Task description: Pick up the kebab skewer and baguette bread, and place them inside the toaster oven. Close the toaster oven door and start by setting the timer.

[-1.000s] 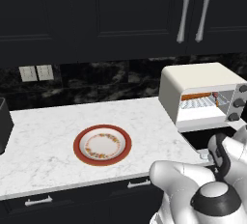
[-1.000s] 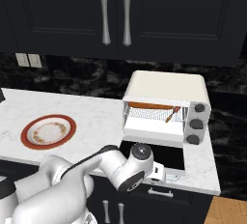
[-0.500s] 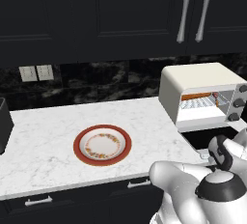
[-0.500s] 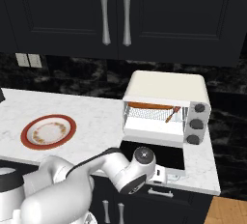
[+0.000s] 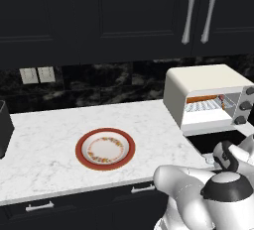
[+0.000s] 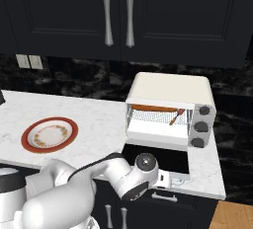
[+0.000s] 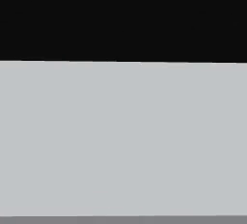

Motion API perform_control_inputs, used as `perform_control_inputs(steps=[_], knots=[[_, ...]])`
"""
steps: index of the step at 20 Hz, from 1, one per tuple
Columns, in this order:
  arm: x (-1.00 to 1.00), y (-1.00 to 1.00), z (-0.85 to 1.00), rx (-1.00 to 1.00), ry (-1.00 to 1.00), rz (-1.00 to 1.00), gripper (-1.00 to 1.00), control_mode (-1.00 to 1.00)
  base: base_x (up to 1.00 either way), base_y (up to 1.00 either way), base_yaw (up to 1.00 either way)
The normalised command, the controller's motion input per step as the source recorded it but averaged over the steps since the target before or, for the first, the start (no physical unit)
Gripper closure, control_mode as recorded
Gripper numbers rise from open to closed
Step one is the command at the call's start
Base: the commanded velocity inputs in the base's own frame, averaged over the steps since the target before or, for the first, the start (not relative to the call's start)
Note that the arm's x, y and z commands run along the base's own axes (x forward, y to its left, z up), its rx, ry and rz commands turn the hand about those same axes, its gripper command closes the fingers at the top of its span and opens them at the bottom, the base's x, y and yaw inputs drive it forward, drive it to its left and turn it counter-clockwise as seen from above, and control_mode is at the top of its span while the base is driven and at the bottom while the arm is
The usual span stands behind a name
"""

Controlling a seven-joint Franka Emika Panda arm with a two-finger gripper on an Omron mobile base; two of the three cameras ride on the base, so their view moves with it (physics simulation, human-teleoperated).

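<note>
While the arm (image 6: 123,176) bends low across the counter's front edge, its wrist is at the front edge of the open door (image 6: 157,157) of the oven (image 6: 170,109); whether the gripper (image 6: 170,179) is wide or closed cannot be told. The baguette (image 6: 154,108) and skewer (image 6: 177,116) lie on the rack inside. The right base view shows both clearly; the left shows only an orange strip and a bit of the skewer there. The plate (image 5: 105,148) sits bare. The hand view gives a pale flat surface under black.

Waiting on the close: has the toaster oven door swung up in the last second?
No. The toaster oven door lies open and flat, its front edge just as far out from the toaster oven as before.
</note>
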Motion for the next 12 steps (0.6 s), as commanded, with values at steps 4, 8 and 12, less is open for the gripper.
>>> perform_control_inputs(steps=[4, 8, 12], knots=[[0.33, 0.03, 0.01, 0.0, 0.0, 0.0, -1.0, -1.0, 0.0, 0.0, 0.0], [0.41, 0.01, 0.26, 0.02, 0.0, 0.0, -1.0, -1.0, 0.0, 0.0, 0.0], [0.53, 0.0, 0.52, 0.07, 0.0, 0.0, -1.0, -1.0, 0.0, 0.0, 0.0]])
